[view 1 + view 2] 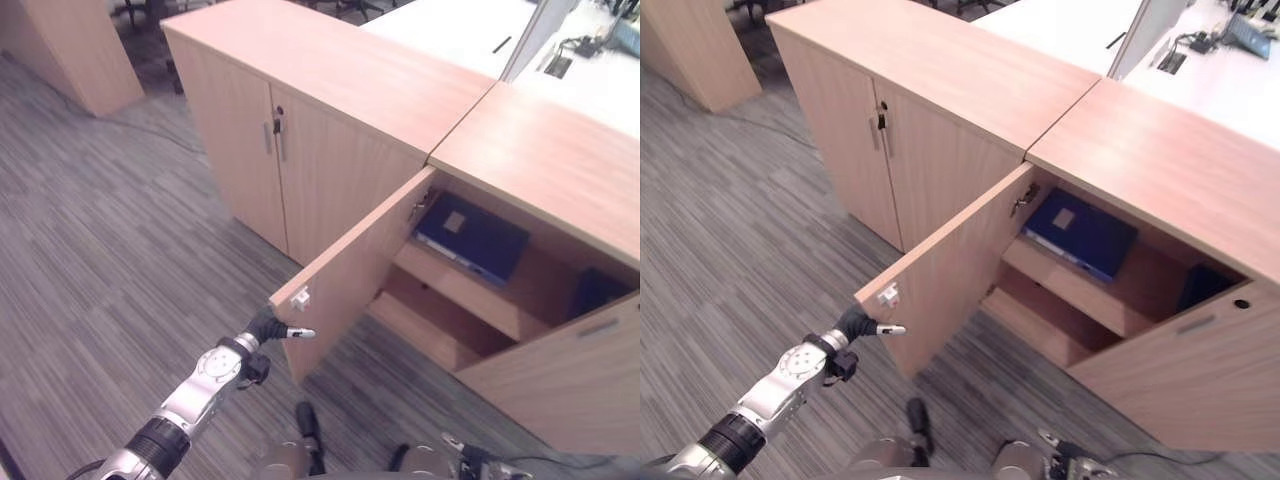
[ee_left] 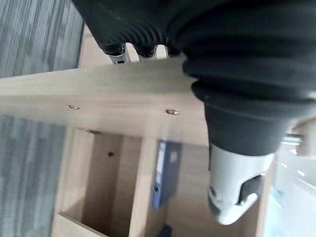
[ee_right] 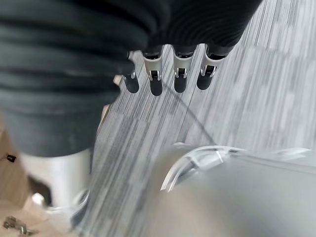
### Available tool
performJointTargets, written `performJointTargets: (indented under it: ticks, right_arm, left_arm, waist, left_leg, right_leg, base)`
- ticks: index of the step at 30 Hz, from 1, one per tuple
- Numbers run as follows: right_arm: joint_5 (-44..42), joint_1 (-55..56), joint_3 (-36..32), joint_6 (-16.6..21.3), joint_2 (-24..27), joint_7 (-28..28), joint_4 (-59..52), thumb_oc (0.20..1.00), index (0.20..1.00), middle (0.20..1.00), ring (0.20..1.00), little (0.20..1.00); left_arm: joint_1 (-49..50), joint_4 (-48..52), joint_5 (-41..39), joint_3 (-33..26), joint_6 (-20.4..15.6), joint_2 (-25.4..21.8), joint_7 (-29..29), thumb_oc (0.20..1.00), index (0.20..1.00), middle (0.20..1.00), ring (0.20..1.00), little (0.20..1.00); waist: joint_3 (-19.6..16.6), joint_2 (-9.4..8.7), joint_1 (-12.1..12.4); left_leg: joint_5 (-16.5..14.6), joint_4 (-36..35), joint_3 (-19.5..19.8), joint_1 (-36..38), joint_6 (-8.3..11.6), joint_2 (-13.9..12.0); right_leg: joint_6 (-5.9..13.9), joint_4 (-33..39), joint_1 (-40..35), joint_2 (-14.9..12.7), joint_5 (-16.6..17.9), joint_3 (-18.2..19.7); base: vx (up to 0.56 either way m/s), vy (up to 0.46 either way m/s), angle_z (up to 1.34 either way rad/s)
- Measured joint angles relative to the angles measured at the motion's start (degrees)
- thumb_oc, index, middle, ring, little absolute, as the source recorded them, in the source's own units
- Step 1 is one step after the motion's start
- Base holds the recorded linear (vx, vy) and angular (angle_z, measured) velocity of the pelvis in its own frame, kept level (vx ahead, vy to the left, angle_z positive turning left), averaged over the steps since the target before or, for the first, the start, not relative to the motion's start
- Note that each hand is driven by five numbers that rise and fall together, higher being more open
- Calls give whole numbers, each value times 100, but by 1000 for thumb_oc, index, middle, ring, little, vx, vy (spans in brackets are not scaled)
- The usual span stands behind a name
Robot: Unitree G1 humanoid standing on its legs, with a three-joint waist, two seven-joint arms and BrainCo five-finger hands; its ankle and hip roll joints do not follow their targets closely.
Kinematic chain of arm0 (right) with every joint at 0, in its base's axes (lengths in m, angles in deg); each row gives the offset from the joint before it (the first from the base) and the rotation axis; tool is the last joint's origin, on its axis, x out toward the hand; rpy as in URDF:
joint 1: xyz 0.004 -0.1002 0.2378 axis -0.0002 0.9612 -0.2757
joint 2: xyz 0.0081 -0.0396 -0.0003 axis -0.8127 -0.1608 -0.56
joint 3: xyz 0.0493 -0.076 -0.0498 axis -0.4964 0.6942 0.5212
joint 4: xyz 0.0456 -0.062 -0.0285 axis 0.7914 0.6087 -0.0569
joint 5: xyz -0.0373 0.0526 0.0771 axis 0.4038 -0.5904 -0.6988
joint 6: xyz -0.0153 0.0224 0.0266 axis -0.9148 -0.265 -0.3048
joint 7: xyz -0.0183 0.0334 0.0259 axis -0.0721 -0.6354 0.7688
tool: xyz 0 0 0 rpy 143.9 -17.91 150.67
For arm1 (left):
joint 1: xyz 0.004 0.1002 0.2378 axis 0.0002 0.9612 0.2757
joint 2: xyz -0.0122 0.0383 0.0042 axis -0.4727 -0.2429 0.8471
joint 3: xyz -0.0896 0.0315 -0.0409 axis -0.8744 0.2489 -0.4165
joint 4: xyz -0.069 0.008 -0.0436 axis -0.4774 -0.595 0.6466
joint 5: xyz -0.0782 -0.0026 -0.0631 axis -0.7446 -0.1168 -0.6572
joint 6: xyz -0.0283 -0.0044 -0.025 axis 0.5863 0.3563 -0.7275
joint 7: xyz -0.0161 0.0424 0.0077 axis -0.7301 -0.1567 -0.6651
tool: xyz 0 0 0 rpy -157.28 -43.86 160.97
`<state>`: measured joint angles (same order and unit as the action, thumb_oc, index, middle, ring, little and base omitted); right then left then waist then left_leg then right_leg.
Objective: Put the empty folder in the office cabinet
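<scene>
A blue folder (image 1: 470,238) lies flat on the upper shelf inside the open office cabinet (image 1: 540,150); in the left wrist view it stands out as a blue spine (image 2: 163,173) past the shelf. The cabinet's left door (image 1: 350,270) swings out toward me. My left hand (image 1: 268,326) is at that door's free upper corner, fingers (image 2: 118,54) reaching past the door's edge and the thumb (image 2: 232,192) straight on the near side, holding nothing. My right hand (image 3: 155,81) hangs low over the carpet with relaxed fingers, nothing in it.
A second dark item (image 1: 598,290) sits deeper in the cabinet at the right. The cabinet's right door (image 1: 570,380) is closed. A closed two-door cabinet (image 1: 275,140) adjoins on the left. White desks (image 1: 470,30) stand behind. Grey carpet (image 1: 110,250) stretches to my left.
</scene>
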<state>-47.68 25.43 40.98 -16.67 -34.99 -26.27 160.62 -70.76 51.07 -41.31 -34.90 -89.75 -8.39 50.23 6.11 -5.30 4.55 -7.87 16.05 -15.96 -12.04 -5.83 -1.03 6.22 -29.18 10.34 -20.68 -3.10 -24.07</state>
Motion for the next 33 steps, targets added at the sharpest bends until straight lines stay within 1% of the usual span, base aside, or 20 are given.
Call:
performJointTargets:
  ticks: [1,3,6,7,8,9,10,11,14,17,18,19,20,22,23,25,28,30,32,33]
  right_arm:
    - [34,22,30,82,-56,-12,-239,1000,1000,1000,1000,1000]
    - [103,22,31,139,10,4,-306,1000,1000,1000,1000,1000]
    - [102,100,15,131,-14,28,-303,1000,1000,1000,1000,1000]
    - [101,160,33,126,-6,35,-267,1000,1000,1000,1000,1000]
    - [101,345,193,128,-8,42,-260,1000,1000,1000,1000,1000]
    - [100,443,206,125,-19,44,-244,1000,1000,1000,1000,1000]
    - [100,577,216,123,-35,50,-234,1000,1000,1000,1000,1000]
    - [103,659,280,123,9,52,-181,1000,1000,1000,1000,1000]
    - [104,889,414,122,0,86,-181,1000,1000,1000,1000,1000]
    - [100,786,434,136,31,90,-212,1000,1000,1000,1000,1000]
    - [99,733,483,137,36,84,-234,1000,1000,1000,1000,1000]
    - [101,711,654,160,33,87,-244,1000,1000,1000,1000,1000]
    - [101,630,691,184,37,83,-245,1000,1000,1000,1000,1000]
    - [107,446,692,232,120,81,-273,1000,1000,1000,1000,1000]
    - [114,458,684,253,186,75,-295,1000,1000,1000,1000,1000]
    - [114,527,672,257,212,62,-297,1000,1000,1000,1000,1000]
    - [109,678,671,258,202,42,-305,1000,1000,1000,1000,1000]
    - [112,781,671,253,140,25,-305,1000,1000,1000,1000,1000]
    - [117,755,556,261,129,20,-250,1000,1000,1000,1000,1000]
    - [117,698,521,254,126,19,-265,1000,1000,1000,1000,1000]
  left_arm:
    - [37,-128,31,-47,25,74,-18,1000,1000,1000,1000,1000]
    - [57,-137,151,-13,109,177,-76,1000,1000,1000,1000,1000]
    - [108,-111,111,-81,86,219,-39,1000,1000,1000,1000,1000]
    - [111,-159,109,-151,117,275,-20,1000,1000,1000,1000,1000]
    - [112,-287,110,-236,229,394,-10,1000,1000,1000,1000,1000]
    - [109,-336,108,-231,242,432,-10,1000,1000,1000,1000,1000]
    - [107,-356,108,-217,266,477,-12,1000,1000,1000,1000,1000]
    - [131,-384,107,-193,276,581,-30,1000,1000,1000,1000,1000]
    - [154,-320,96,160,274,746,-334,1000,1000,1000,1000,1000]
    - [201,-305,65,316,275,1153,-443,1000,1000,1000,1000,1000]
    - [184,-295,43,340,273,1188,-465,1000,1000,1000,1000,1000]
    - [171,-285,0,358,266,1156,-456,1000,1000,1000,1000,1000]
    - [174,-270,-10,408,273,1085,-448,1000,1000,1000,1000,1000]
    - [122,-257,-10,422,275,1125,-454,1000,1000,1000,1000,1000]
    - [96,-254,-10,417,264,1189,-450,1000,1000,1000,1000,1000]
    - [-34,-217,-7,428,272,1261,-476,1000,1000,1000,1000,1000]
    - [-224,-199,11,420,274,1218,-467,1000,1000,1000,1000,1000]
    - [-613,-468,263,69,267,1168,-282,1000,1000,1000,1000,1000]
    - [-875,-1390,925,-153,146,1307,-175,1000,1000,1000,1000,1000]
    - [-1045,-2132,1202,-378,280,1366,-8,1000,1000,1000,1000,1000]
  waist:
    - [-58,-162,2]
    - [-250,-60,-23]
    - [-295,-44,-36]
    - [-297,-14,-57]
    - [-383,93,-170]
    - [-400,79,-253]
    - [-409,-71,-330]
    - [-455,4,-388]
    - [-575,-51,-608]
    - [-443,124,-721]
    - [-373,171,-720]
    - [-304,80,-696]
    - [-273,67,-674]
    - [-208,154,-711]
    - [-164,264,-704]
    - [-55,347,-761]
    - [-35,337,-807]
    - [-55,370,-926]
    - [-80,392,-968]
    - [-118,418,-974]
  left_leg:
    - [153,-206,-456,47,-7,4]
    - [615,-848,-646,128,33,-14]
    - [1026,-1496,-948,169,440,-19]
    - [1080,-1555,-984,170,518,-67]
    - [1181,-1735,-932,196,730,-208]
    - [1213,-1810,-870,214,811,-222]
    - [1228,-1782,-785,226,911,-199]
    - [1110,-1641,-519,278,1009,-291]
    - [1277,-1925,-532,344,1067,-504]
    - [1351,-1826,-507,456,1175,-710]
    - [1354,-1656,-448,448,1188,-804]
    - [1317,-1336,-44,321,1345,-740]
    - [1221,-1038,565,245,1140,-593]
    - [1064,-1063,1573,505,970,-283]
    - [1043,-1276,1756,749,942,-285]
    - [1158,-1853,1686,1147,923,-340]
    - [1159,-1991,1500,1310,922,-360]
    - [1125,-2115,1344,1565,884,-307]
    - [1108,-2121,1274,1703,858,-290]
    - [1091,-2120,1172,1806,833,-317]
  right_leg:
    - [49,133,-34,-50,-222,150]
    - [94,298,-76,256,-407,130]
    - [252,1629,-657,636,-561,298]
    - [296,2208,-883,759,-338,280]
    - [179,2603,-970,1040,-170,329]
    - [143,2719,-1005,1100,-150,325]
    - [24,2854,-1015,1097,-71,301]
    - [70,2903,-1062,1207,-25,318]
    - [-129,3071,-1079,1511,177,449]
    - [-340,2835,-1067,1676,121,479]
    - [-451,2627,-992,1726,50,537]
    - [-563,2500,-872,1689,-2,687]
    - [-591,2479,-815,1671,-21,834]
    - [-589,2479,-766,1720,32,1136]
    - [-582,2483,-773,1825,103,1245]
    - [-536,2601,-863,1897,149,1384]
    - [-499,2993,-1083,1921,339,1433]
    - [-449,3419,-1408,1920,536,1582]
    - [-446,3419,-1492,1915,538,1719]
    - [-442,3419,-1554,1924,534,1767]
  base:
    - [-67,-190,-101]
    - [-76,-235,-72]
    - [-60,-255,-75]
    - [-21,-154,-67]
    - [-18,-268,-49]
    - [-24,-273,-30]
    - [-40,-355,-19]
    - [-40,-250,-25]
    - [-28,-288,-27]
    - [-126,-228,-7]
    - [-143,-94,-37]
    - [-27,-49,-60]
    - [-1,-24,-76]
    - [52,13,-90]
    - [95,41,-73]
    - [78,54,-44]
    - [47,48,-25]
    - [81,141,-31]
    - [53,102,-27]
    - [15,55,-60]
